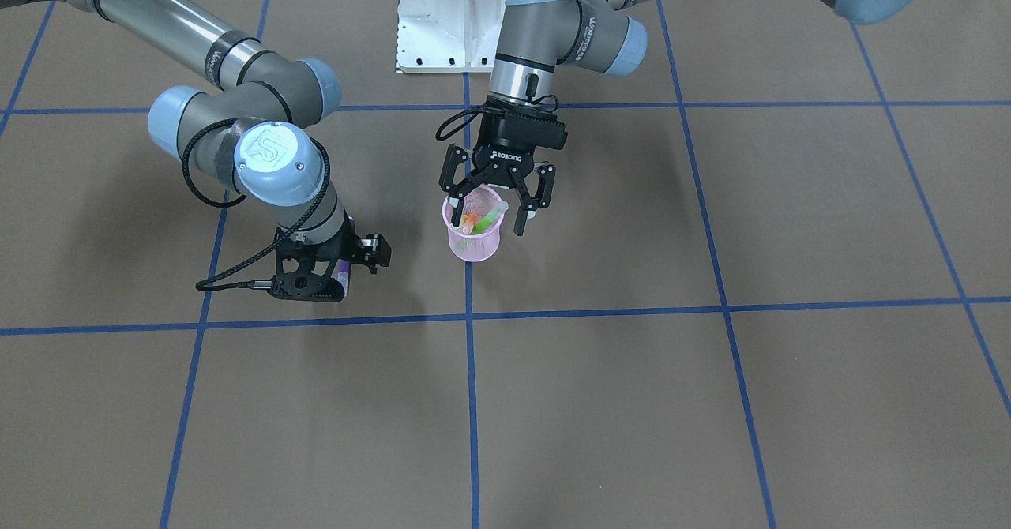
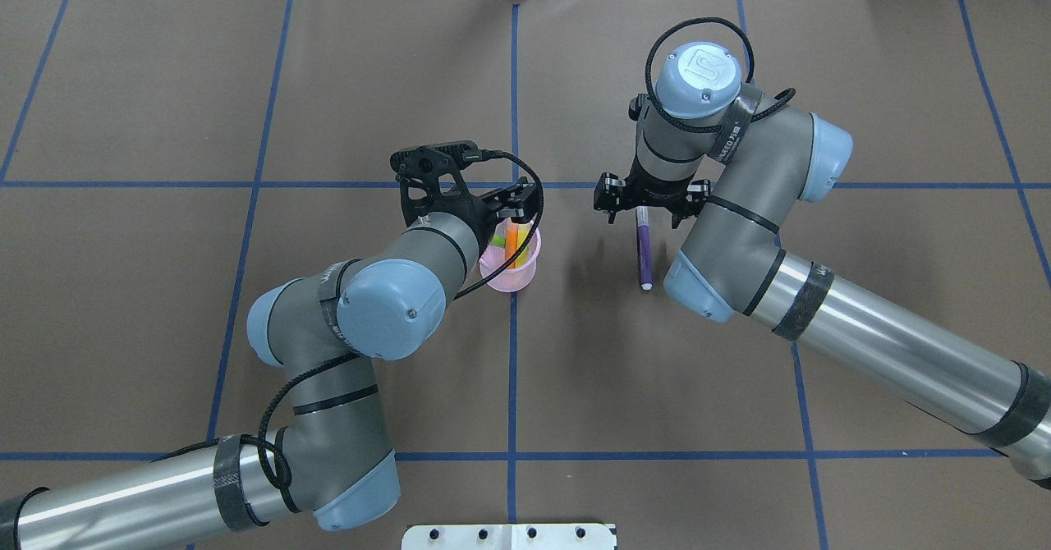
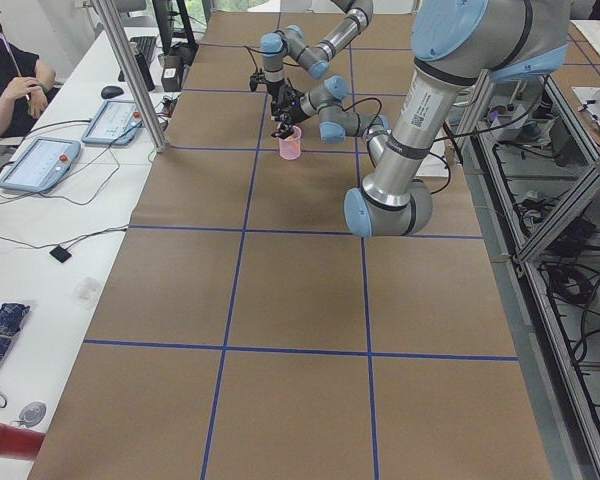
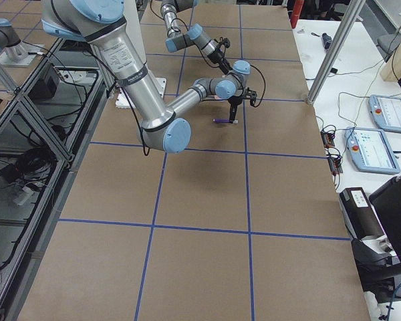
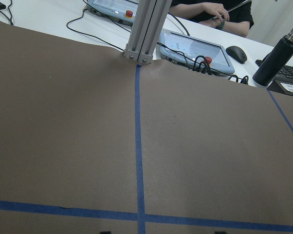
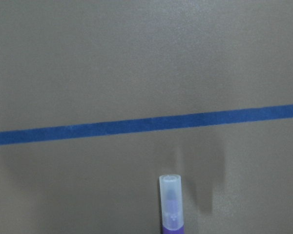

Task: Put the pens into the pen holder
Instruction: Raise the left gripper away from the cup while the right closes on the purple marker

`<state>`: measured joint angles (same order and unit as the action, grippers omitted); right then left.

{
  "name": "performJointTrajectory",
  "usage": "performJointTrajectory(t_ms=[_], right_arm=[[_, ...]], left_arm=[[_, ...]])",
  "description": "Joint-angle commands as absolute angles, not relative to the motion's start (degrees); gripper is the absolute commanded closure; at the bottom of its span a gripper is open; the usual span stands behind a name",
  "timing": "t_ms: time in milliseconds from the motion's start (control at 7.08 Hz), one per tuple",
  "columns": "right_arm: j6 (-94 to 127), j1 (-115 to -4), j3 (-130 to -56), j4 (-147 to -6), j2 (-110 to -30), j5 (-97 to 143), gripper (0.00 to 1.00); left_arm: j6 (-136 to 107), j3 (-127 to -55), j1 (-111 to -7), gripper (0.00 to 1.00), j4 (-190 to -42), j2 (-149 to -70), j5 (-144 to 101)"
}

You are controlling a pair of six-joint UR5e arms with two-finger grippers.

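Purple pen (image 2: 644, 248) lies on table (image 2: 369, 82).

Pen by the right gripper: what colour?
The pen is purple, pale cap; overhead view shows best.

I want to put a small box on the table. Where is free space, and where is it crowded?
Free: the table on the operators' side of the blue tape line past the pen holder, and both outer ends. Crowded: the centre, where the open left gripper hangs over the holder and the right gripper straddles the purple pen.
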<state>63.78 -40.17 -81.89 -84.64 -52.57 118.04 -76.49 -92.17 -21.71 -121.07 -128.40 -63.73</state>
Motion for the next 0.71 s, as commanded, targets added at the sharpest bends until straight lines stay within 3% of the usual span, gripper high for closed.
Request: performJointTrajectory(t_ms=[0,424,565], right_arm=[[63.81,-40.17,-81.57,-83.16,-52.56,117.86,0.01],[63.81,-40.17,-80.25,-82.27,-52.47,117.86,0.03],[63.81,-40.17,-80.24,-82.18,-52.38,117.86,0.09]], left_arm=[[-72.63,-95.42,-21.8,0.0,-120.59,-128.5,-64.07],[-70.49,-98.52,-28.96,0.0,-118.75,-127.71,-77.26],[-69.71,-100.61,-33.53,0.0,-115.78,-126.31,-86.31]])
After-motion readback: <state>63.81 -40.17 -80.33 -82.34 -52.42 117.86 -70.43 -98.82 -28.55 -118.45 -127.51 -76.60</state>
